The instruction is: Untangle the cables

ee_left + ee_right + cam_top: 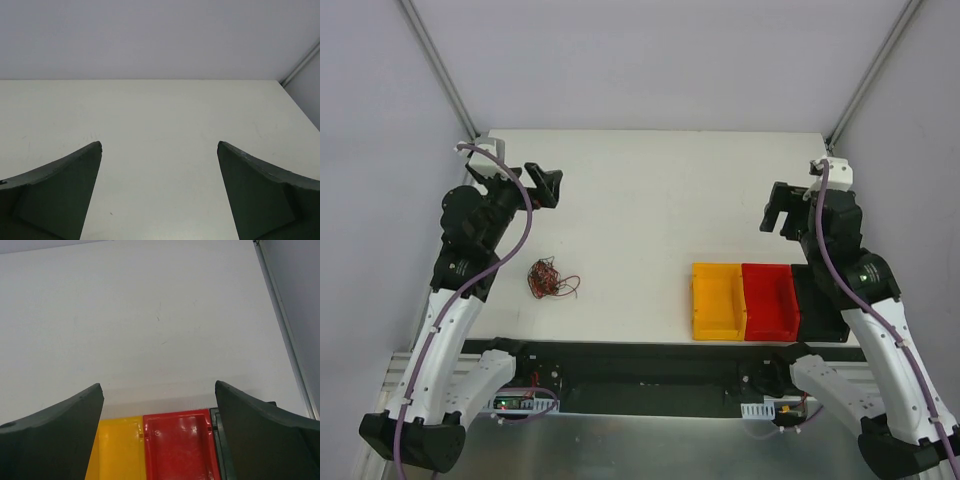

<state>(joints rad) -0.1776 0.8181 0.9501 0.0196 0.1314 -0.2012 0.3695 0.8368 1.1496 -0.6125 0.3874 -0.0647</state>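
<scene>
The cables (549, 279) lie as a small scribbly tangle of dark red, brownish and black wires on the white table, left of the middle. My left gripper (546, 186) is open and empty, held above the table well behind the tangle. In the left wrist view its fingers (60, 192) frame only bare table; the cables are out of that view. My right gripper (779, 215) is open and empty at the far right, behind the bins. The cables do not show in the right wrist view.
A yellow bin (716, 300), a red bin (770, 299) and a black bin (820, 305) stand side by side at the front right. The yellow bin (120, 450) and red bin (180, 447) show below my right fingers. The table's back edge meets grey walls.
</scene>
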